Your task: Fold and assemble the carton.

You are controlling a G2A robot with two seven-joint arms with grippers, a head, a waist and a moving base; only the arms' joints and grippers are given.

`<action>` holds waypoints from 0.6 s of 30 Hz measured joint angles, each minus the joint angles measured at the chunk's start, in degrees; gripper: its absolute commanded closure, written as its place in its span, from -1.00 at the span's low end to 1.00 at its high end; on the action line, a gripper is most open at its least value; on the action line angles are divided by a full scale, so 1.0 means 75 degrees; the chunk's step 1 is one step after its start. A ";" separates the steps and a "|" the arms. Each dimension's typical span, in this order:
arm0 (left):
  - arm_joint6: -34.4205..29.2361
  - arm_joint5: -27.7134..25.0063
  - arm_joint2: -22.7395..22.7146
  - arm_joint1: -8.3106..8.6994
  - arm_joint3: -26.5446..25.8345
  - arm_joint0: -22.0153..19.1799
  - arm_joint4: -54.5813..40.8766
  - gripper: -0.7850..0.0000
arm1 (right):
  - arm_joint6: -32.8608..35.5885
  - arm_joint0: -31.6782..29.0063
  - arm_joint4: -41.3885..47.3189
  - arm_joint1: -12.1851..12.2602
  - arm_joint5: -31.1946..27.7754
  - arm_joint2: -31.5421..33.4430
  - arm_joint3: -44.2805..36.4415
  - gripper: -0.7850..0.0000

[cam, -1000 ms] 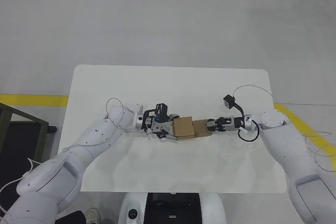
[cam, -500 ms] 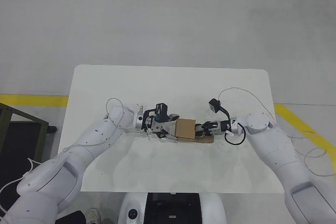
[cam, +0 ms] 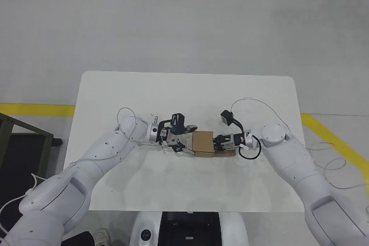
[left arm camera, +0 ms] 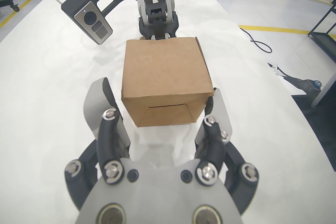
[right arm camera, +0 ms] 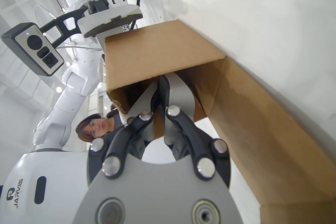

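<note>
Your carton (left arm camera: pixel 165 72) lies on its side on the white table (left arm camera: pixel 52 93), right between your two grippers, which face each other end to end. Your left gripper (left arm camera: pixel 158 89) has its fingers spread apart, one on either side of the carton's near end. One finger (left arm camera: pixel 219 114) sits against the carton's lower corner. The other finger (left arm camera: pixel 97 101) stands just beside the opposite wall, with table showing in the gap. The end facing this gripper shows a thin slot across it.

Your right gripper (right arm camera: pixel 160 83) is at the carton's other end, with its fingertips pushed into the open mouth under the top panel. Its fingers are pressed close together with no cardboard between them, so you are not clamped on the carton. A long flap (right arm camera: pixel 262 135) runs back from that open end along the table, passing beside and beneath your right wrist.
</note>
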 measured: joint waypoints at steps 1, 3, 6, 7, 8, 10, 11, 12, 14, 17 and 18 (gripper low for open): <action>-0.0015 0.0012 0.0002 -0.0005 0.0000 0.0000 -0.0003 -0.65 | -0.0013 0.0010 0.0020 -0.0018 -0.0002 -0.0007 0.0040 1.00; -0.0051 0.0041 -0.0001 -0.0015 0.0012 0.0001 -0.0023 -0.69 | -0.0085 0.0025 0.0075 -0.0054 -0.0001 -0.0010 0.0124 1.00; -0.0100 0.0080 -0.0022 -0.0025 0.0035 0.0015 -0.0078 -1.00 | -0.0131 0.0041 0.0101 -0.0091 -0.0036 -0.0009 0.0214 1.00; -0.0112 0.0098 -0.0031 -0.0025 0.0037 0.0020 -0.0084 -1.00 | -0.0126 0.0046 0.0103 -0.0100 -0.0043 -0.0010 0.0237 1.00; -0.0115 0.0112 -0.0042 -0.0021 0.0035 0.0027 -0.0088 -1.00 | -0.0118 0.0051 0.0104 -0.0109 -0.0051 -0.0010 0.0257 1.00; -0.0103 0.0111 -0.0071 -0.0003 0.0022 0.0054 -0.0099 -1.00 | -0.0102 0.0063 0.0104 -0.0126 -0.0068 -0.0009 0.0296 1.00; -0.0098 0.0102 -0.0085 0.0007 0.0017 0.0067 -0.0103 -1.00 | -0.0102 0.0066 0.0104 -0.0133 -0.0076 -0.0007 0.0311 1.00; -0.0098 0.0089 -0.0103 0.0021 0.0008 0.0085 -0.0106 -1.00 | -0.0105 0.0068 0.0103 -0.0143 -0.0085 -0.0005 0.0326 1.00; -0.0102 0.0059 -0.0127 0.0041 -0.0024 0.0120 -0.0120 -1.00 | -0.0113 0.0069 0.0099 -0.0158 -0.0092 -0.0003 0.0341 1.00; -0.0136 0.0016 -0.0148 0.0068 -0.0143 0.0197 -0.0129 -1.00 | -0.0138 0.0071 0.0094 -0.0180 -0.0098 0.0004 0.0364 1.00; -0.0162 0.0003 -0.0152 0.0078 -0.0199 0.0229 -0.0129 -1.00 | -0.0144 0.0072 0.0094 -0.0188 -0.0094 0.0009 0.0373 1.00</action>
